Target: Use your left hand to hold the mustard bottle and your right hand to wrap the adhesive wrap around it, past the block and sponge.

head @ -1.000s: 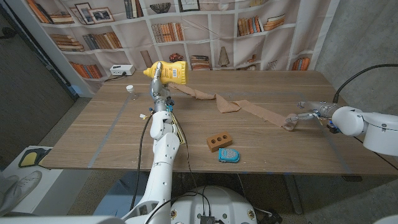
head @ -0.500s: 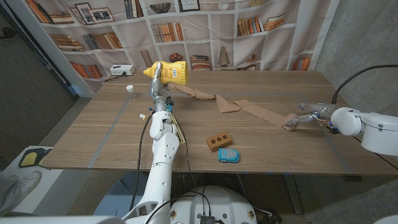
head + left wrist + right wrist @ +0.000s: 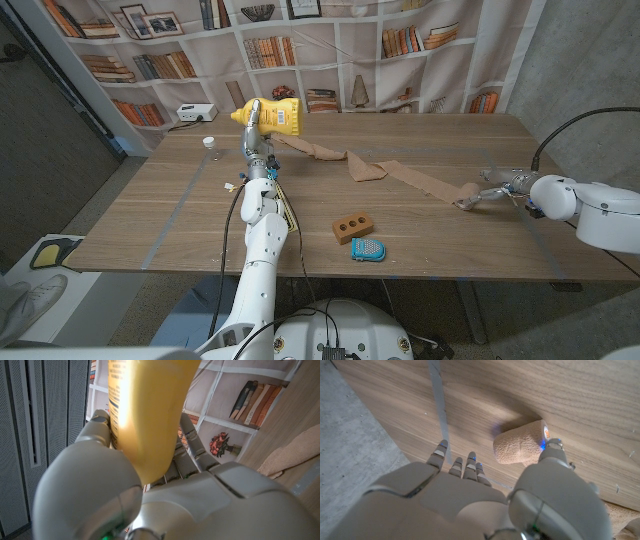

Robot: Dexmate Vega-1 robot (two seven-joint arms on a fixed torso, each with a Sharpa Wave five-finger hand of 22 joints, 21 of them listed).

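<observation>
At the table's far side, mustard bottle [image 3: 270,116] sideways, cap leftward, in left hand's [image 3: 257,140] clasp; right hand's [image 3: 497,184] grip unclear.

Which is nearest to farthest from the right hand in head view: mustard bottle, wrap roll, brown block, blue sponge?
From the right hand:
1. Wrap roll, at its fingertips.
2. Blue sponge, front middle.
3. Brown block, just left of the sponge; close call with it.
4. Mustard bottle, far left, held up by the left hand.
</observation>
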